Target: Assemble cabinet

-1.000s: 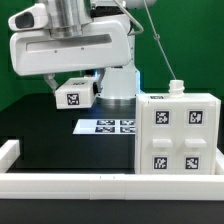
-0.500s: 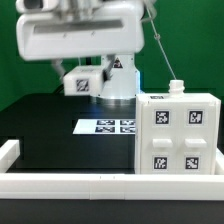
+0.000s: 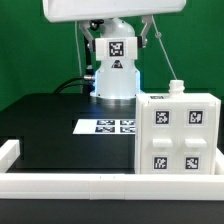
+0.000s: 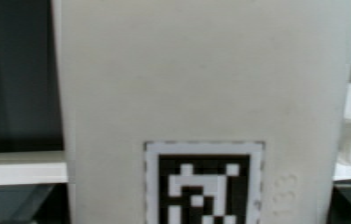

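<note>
The cabinet (image 3: 180, 135) is a white boxy unit at the exterior view's right, showing several tags on its front face and a small white peg (image 3: 176, 88) on top. My gripper (image 3: 116, 32) hangs high at the top centre, shut on a white block (image 3: 117, 48) with a black-and-white tag, well above the table and to the left of the cabinet. In the wrist view that block (image 4: 198, 100) fills most of the picture, its tag (image 4: 207, 185) showing, and my fingers show at the bottom corners.
The marker board (image 3: 108, 126) lies flat on the black table just left of the cabinet. A white rail (image 3: 70, 185) borders the front and left of the table. The arm's white base (image 3: 115, 82) stands behind the marker board.
My gripper has risen and swung toward the exterior view's right with the white block in it, from low at the left to high at the centre. The cabinet has not moved.
</note>
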Robot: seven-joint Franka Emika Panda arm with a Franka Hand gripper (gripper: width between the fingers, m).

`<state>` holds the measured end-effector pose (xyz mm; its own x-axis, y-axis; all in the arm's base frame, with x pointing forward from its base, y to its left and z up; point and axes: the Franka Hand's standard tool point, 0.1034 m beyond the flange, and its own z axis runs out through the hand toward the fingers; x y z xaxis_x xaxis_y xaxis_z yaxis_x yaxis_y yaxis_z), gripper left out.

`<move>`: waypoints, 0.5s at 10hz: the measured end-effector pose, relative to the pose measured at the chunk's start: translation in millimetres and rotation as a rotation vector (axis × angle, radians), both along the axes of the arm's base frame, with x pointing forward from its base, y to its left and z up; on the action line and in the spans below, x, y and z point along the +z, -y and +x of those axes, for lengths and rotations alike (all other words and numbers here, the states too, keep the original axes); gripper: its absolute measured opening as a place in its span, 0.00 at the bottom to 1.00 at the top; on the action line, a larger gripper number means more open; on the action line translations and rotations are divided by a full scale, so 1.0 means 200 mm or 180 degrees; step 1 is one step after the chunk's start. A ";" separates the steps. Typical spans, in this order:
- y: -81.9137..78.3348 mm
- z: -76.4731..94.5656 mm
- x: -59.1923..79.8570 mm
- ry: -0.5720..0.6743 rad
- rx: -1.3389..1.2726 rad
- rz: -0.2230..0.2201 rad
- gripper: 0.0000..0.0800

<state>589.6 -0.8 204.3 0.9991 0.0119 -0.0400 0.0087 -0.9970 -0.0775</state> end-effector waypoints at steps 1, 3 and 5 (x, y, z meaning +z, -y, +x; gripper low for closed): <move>0.00 0.00 0.00 0.0001 0.0001 0.0000 0.70; -0.12 0.02 -0.01 -0.0008 -0.0011 -0.0123 0.70; -0.25 0.07 -0.03 0.0001 -0.0048 -0.0127 0.70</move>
